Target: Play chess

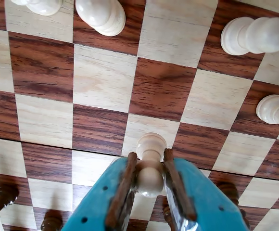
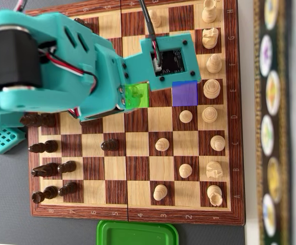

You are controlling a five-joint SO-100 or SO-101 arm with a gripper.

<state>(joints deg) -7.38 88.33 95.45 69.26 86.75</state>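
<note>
In the wrist view my turquoise gripper (image 1: 150, 155) is shut on a white pawn (image 1: 150, 144), its brown pads clamping the neck just under the head. The pawn's base is over a light square of the wooden chessboard (image 1: 103, 79); whether it touches the board I cannot tell. From overhead, the arm and its camera mount (image 2: 171, 58) cover the upper left of the chessboard (image 2: 138, 125) and hide the gripper but not the held pawn. One board square is tinted green (image 2: 136, 95) and another purple (image 2: 185, 93).
Overhead, white pieces (image 2: 186, 116) fill the right files and dark pieces (image 2: 109, 145) the left. In the wrist view white pieces (image 1: 252, 36) lie ahead and dark ones (image 1: 2, 197) near the bottom. A green lid (image 2: 138, 234) lies below the board.
</note>
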